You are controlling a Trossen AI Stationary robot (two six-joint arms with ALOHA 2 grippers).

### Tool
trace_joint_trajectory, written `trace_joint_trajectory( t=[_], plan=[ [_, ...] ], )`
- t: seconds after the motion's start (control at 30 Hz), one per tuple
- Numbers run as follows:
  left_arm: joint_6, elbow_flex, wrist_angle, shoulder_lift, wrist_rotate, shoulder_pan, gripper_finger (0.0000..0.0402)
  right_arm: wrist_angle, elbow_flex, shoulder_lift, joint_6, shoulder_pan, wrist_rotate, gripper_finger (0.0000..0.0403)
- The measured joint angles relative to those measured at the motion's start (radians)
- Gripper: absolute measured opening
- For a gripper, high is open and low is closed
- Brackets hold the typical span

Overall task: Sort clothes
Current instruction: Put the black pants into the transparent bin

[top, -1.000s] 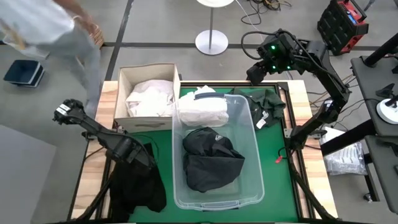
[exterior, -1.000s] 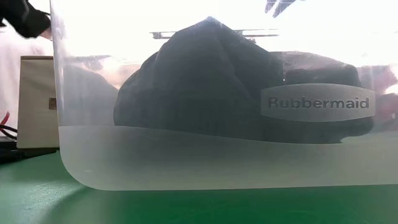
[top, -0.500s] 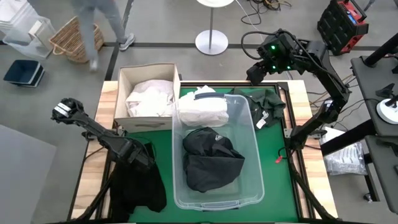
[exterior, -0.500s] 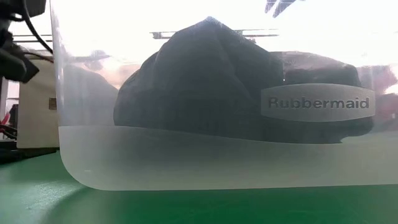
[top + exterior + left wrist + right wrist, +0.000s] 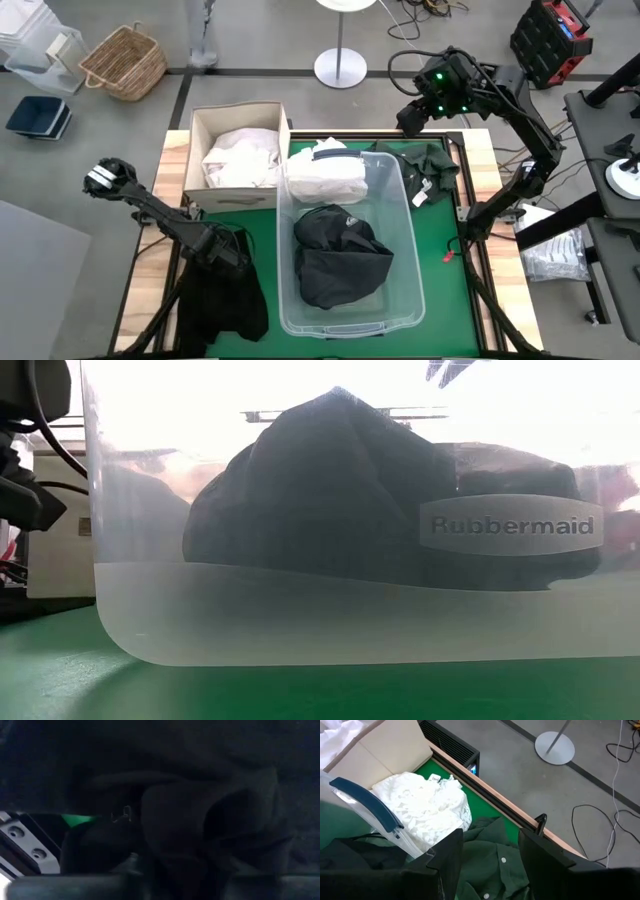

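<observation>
A black garment (image 5: 225, 305) lies crumpled on the green mat at the table's near left corner. My left gripper (image 5: 228, 255) points down into its far end, shut on it. A clear plastic tub (image 5: 400, 215) in the middle holds another black garment (image 5: 340, 255), and a white garment (image 5: 325, 175) lies on the mat beyond the tub's far rim. In the cardboard box (image 5: 200, 125) at the far left is more white cloth (image 5: 240, 155). At the far right lies a dark green garment (image 5: 490, 870). Above it hangs my right gripper (image 5: 492, 845), open. My left gripper comes at the black garment from above, pointing steeply down, at its far end. A raised fold of the cloth (image 5: 175, 825) stands bunched between the fingers; how many layers, I cannot tell. The rest of the garment lies slack on the mat.
The tub's near wall (image 5: 300, 610) fills the low view. The box stands close behind my left arm. Wooden rails (image 5: 175, 150) edge the table. On the floor beyond are a wicker basket (image 5: 125, 60) and a lamp base (image 5: 340, 68).
My left gripper has sunk straight down onto the far end of the black garment at the near left. A person who stood beyond the table's far left corner has walked almost out of view. My right arm has kept still.
</observation>
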Motion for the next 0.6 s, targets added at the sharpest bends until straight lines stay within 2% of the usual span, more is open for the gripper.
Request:
trace_joint_trajectory(
  t=[0.07,0.1,0.27,0.6],
  plan=[
    [0.019,0.010,-0.013,0.000,-0.010,0.000,0.0029,0.000,0.000,0.000,-0.001,0.000,0.000,0.0183],
    [0.024,0.018,-0.020,-0.002,-0.015,0.000,0.0019,0.000,0.000,0.000,-0.005,0.000,0.000,0.0183],
    [0.072,0.135,-0.108,-0.015,-0.038,-0.003,0.0017,0.000,0.000,0.000,-0.013,0.000,0.000,0.0183],
    [0.115,0.564,-0.571,-0.034,-0.199,-0.029,0.0016,0.000,0.000,0.000,-0.016,0.000,0.000,0.0183]
  ],
)
